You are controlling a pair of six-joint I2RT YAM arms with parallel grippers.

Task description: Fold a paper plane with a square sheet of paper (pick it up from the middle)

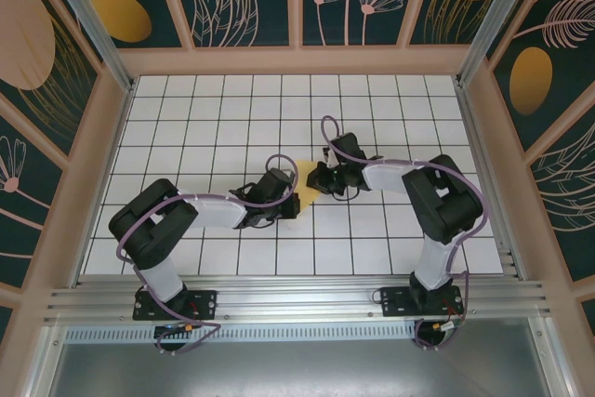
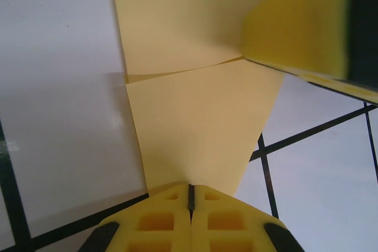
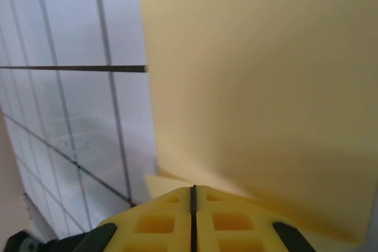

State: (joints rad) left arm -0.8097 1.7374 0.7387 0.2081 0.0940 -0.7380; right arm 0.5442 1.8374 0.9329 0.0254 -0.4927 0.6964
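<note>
In the top view, most of the square sheet of paper (image 1: 307, 189) is hidden by the 2 arms meeting over the middle of the white gridded table (image 1: 214, 109). A small pale-yellow wedge is seen between the left gripper (image 1: 290, 196) and the right gripper (image 1: 316, 180), whose fingertips cannot be made out there. In the left wrist view, the left gripper's yellow fingers (image 2: 159, 222) are pressed together on the sheet's near tip. The sheet widens away from them and is crossed by 1 crease; its far part is cut off at the top, and a blurred yellow finger of the right gripper meets it at the upper right. In the right wrist view, the right gripper's fingers (image 3: 224, 222) are closed at the sheet's lower edge. The plain, unmarked sheet rises steeply, and its right side is cut off.
</note>
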